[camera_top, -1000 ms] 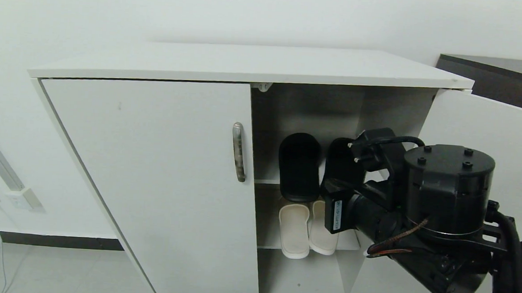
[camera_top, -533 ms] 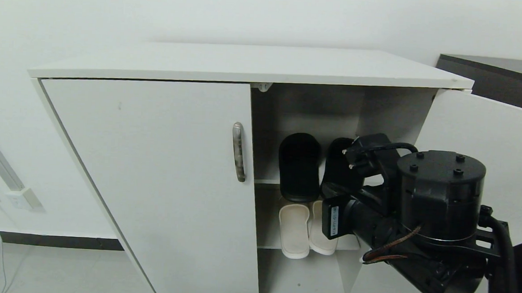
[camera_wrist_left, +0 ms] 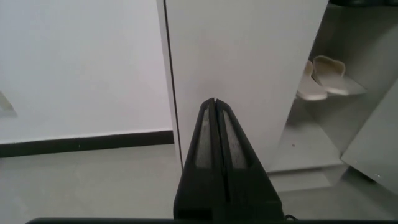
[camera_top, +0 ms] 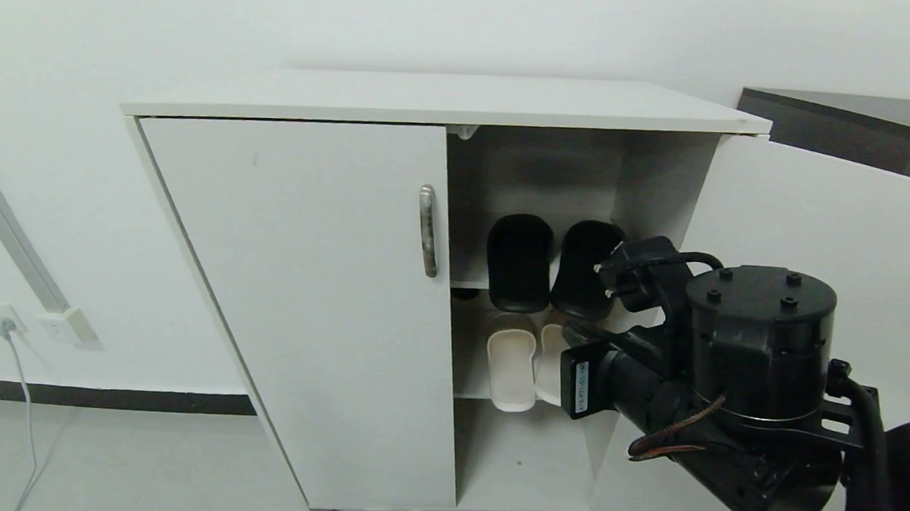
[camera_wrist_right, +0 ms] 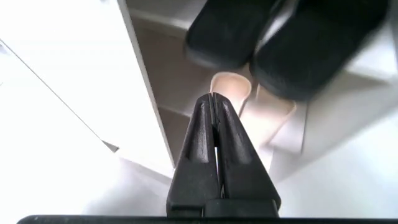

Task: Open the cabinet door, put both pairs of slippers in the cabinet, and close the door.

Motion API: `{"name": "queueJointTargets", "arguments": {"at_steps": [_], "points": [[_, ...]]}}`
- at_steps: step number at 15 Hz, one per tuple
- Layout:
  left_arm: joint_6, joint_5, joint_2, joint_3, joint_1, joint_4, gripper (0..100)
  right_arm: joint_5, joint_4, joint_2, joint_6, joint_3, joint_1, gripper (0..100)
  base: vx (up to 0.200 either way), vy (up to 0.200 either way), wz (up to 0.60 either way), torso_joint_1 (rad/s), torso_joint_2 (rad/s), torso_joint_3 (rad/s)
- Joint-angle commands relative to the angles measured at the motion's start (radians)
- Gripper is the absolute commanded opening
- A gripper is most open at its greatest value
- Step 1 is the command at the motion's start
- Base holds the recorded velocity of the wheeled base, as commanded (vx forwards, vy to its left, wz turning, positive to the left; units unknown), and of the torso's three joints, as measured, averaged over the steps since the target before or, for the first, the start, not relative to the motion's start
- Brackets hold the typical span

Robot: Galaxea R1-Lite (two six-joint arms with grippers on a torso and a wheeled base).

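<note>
The white cabinet (camera_top: 440, 97) stands against the wall. Its left door (camera_top: 304, 302) is shut and its right door (camera_top: 821, 251) is swung wide open, which the head view takes in only in part. In front of the open compartment that view also shows the right arm (camera_top: 753, 357), whose bulk covers the gripper at its end. Both pairs are already inside. The black slippers (camera_top: 519, 263) sit side by side on the upper shelf, their ends overhanging its front edge. The white slippers (camera_top: 512, 360) lie side by side on the shelf below, one partly behind the arm. The right wrist view supplies what the arm hides. The right gripper (camera_wrist_right: 213, 98) hangs just outside the opening with its two fingers pressed together on nothing, the black pair above it and the white pair beyond its tip. The left wrist view looks from low down. There the left gripper (camera_wrist_left: 214, 102) is likewise pressed together and empty, held off the shut door's face. The grey floor (camera_wrist_left: 93, 180) is beneath it, a black baseboard (camera_wrist_left: 87, 142) runs along the wall, and the white pair sits off to one side. A metal handle (camera_top: 427, 241) runs upright near the shut door's inner edge. A wall socket (camera_top: 1, 317) with a plugged-in cable sits low on the wall.
</note>
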Motion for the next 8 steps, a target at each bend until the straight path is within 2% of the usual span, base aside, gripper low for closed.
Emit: {"name": "queueJointTargets", "arguments": {"at_steps": [1, 8], "points": [[0.0, 0.0, 0.0, 0.0, 0.0, 0.0, 0, 0.0, -0.001, 0.015, 0.001, 0.001, 0.002, 0, -0.2, 0.0, 0.0, 0.002, 0.0, -0.002], [0.0, 0.0, 0.0, 0.0, 0.0, 0.0, 0, 0.0, -0.001, 0.023, 0.001, 0.006, 0.002, 0, -0.2, 0.0, 0.0, 0.001, 0.0, 0.002]]}}
